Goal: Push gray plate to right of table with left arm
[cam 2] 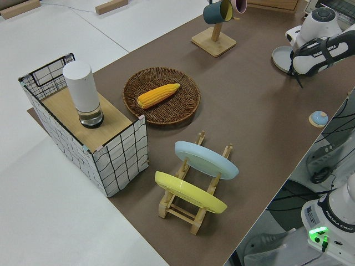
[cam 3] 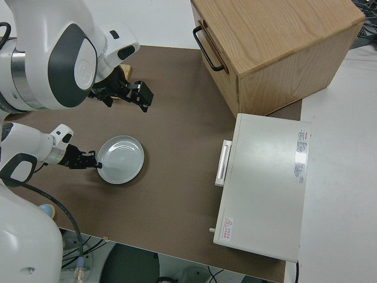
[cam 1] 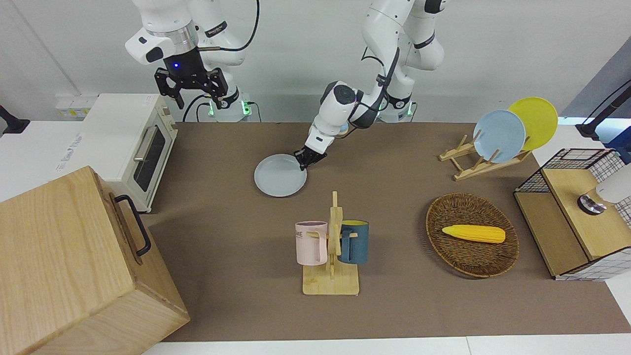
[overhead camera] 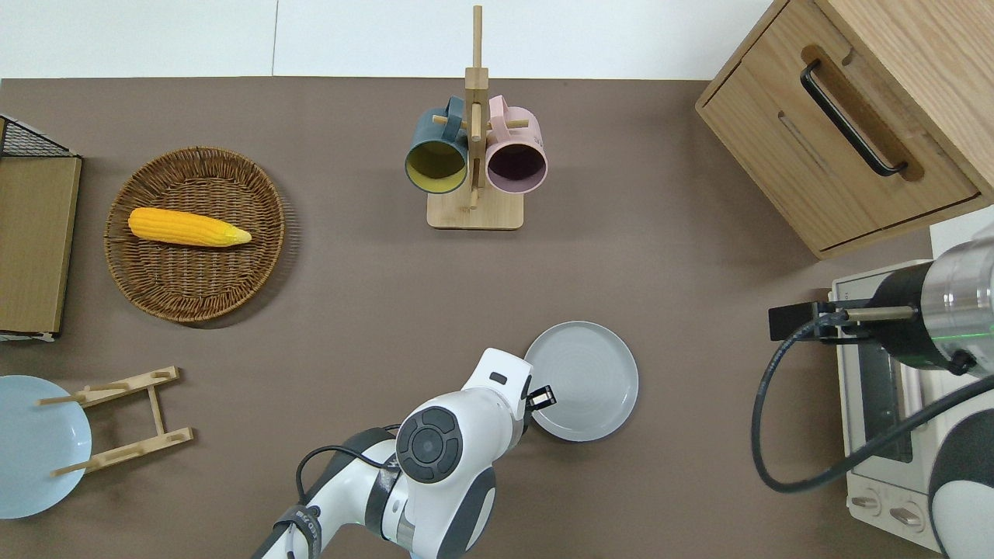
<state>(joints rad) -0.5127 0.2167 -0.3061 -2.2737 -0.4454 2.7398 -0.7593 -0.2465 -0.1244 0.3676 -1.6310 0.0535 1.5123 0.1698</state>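
Observation:
The gray plate (cam 1: 279,176) (overhead camera: 586,379) (cam 3: 121,159) lies flat on the brown table (cam 1: 419,305), nearer to the robots than the mug rack. My left gripper (cam 1: 303,161) (overhead camera: 541,398) (cam 3: 88,160) is low at the table, shut and holding nothing. Its tip touches the plate's rim on the side toward the left arm's end of the table. My right gripper (cam 1: 190,92) (cam 3: 131,95), with a lit blue wrist light, is parked, open and empty.
A wooden rack with a pink and a blue mug (cam 1: 331,246) stands farther from the robots than the plate. A white toaster oven (cam 1: 133,143) and a wooden cabinet (cam 1: 74,266) stand at the right arm's end. A basket with corn (cam 1: 472,234) and a plate rack (cam 1: 498,135) stand toward the left arm's end.

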